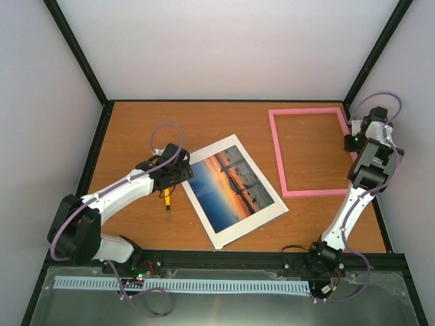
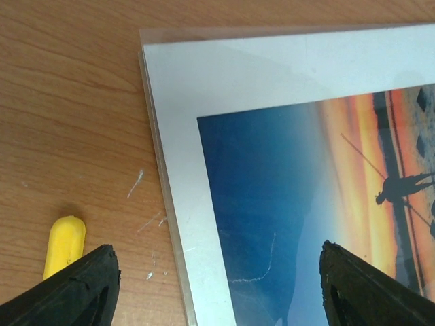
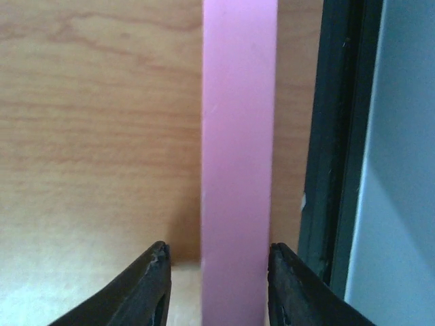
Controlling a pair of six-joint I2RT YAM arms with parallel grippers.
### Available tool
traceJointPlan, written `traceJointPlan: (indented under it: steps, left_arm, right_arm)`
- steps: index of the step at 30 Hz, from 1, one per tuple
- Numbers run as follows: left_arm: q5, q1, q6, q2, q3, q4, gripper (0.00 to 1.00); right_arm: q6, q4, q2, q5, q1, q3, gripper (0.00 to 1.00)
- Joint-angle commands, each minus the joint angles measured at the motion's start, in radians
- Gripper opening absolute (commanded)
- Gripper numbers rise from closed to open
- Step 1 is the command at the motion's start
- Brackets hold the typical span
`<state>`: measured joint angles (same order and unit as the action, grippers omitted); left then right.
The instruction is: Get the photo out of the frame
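The photo, an orange sunset over blue water, lies flat at the table's middle inside a white mat border, outside the frame. The pink frame lies apart at the back right, with bare table showing through it. My left gripper is open above the print's left corner; in the left wrist view the gripper straddles the mat's edge and the photo. My right gripper is open over the frame's right bar, one finger on each side of it.
A yellow-handled tool lies on the table just left of the print, under my left wrist; its handle end shows in the left wrist view. The black enclosure post and the wall stand close to the right of the frame.
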<state>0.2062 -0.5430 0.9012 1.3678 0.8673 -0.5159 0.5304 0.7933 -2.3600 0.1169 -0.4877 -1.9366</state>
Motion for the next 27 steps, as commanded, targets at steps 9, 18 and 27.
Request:
traceJointPlan:
  steps: [9, 18, 27]
  left_arm:
    - [-0.203, 0.003, -0.059, -0.014, -0.085, 0.031, 0.73]
    - [-0.350, -0.014, -0.096, -0.040, -0.163, 0.071, 0.70]
    - [-0.399, -0.020, -0.109, -0.052, -0.234, 0.137, 0.70]
  right_arm:
    - [0.052, -0.063, 0.409, 0.128, 0.052, 0.417, 0.46]
    - [0.405, 0.074, 0.890, 0.418, 0.446, 0.902, 0.53]
    - [0.594, 0.038, 1.155, 0.332, 0.793, 1.203, 0.60]
